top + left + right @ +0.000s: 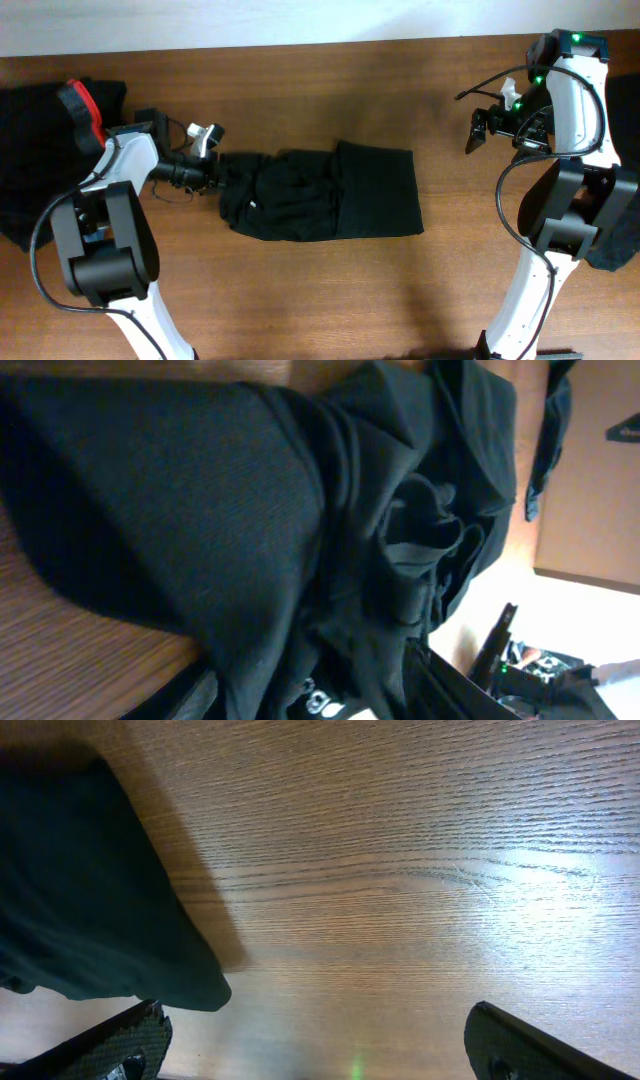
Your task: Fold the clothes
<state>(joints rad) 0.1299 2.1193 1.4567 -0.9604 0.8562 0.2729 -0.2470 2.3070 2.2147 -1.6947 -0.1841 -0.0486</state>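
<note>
Left claw (pixel 214 172): part open at a thick bunch of cloth at the left end of the black garment (pixel 330 192), its jaws not yet closed on the fabric. The garment lies at the middle of the table (pixel 330 90), roughly midway between the left and right edges. Its right half is a flat, squared panel; its left half is gathered into ridges that narrow toward the claw.

Right claw (pixel 320 1045): wide open and empty, over bare wood, well apart from the garment's right end and nearer the far-right corner.

Risks you should weigh:

- A grip on gathered layers, not on a single hem, is likely to carry the whole wad along. If you lift or sweep it rightward, expect a lump to land on the flat panel, not a clean fold.
- With nothing pinning the right half, a pull toward the left edge would probably drag the whole garment and skew the squared panel.
- A pile of clothes (pixel 30 140) sits against the left edge, close behind the left arm. A wide backward swing could snag it.
- Which layers would be pinched cannot be told from the wrist view.
</note>
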